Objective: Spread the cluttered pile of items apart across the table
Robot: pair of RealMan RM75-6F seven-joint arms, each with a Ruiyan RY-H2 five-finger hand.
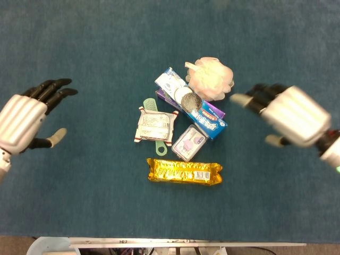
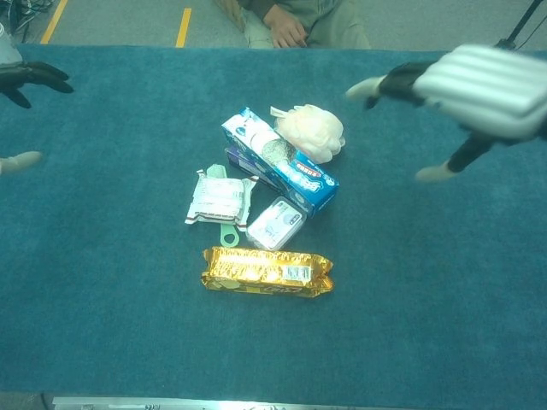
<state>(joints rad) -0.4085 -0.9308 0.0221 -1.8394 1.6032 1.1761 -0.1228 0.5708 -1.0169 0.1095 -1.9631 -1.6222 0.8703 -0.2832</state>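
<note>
Several packets [image 1: 184, 171] huddle touching, pale bath pouf [image 1: 211, 78] at pile's edge

Seated person [image 2: 295, 21], yellow floor lines [image 2: 184, 26].

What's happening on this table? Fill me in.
Nothing is being held. The pile sits bunched at mid-table: a bath pouf, blue box, white packet, small clear case and gold snack pack. The right hand hovers open beside the pouf; the left hand is open, far off to the side.
</note>
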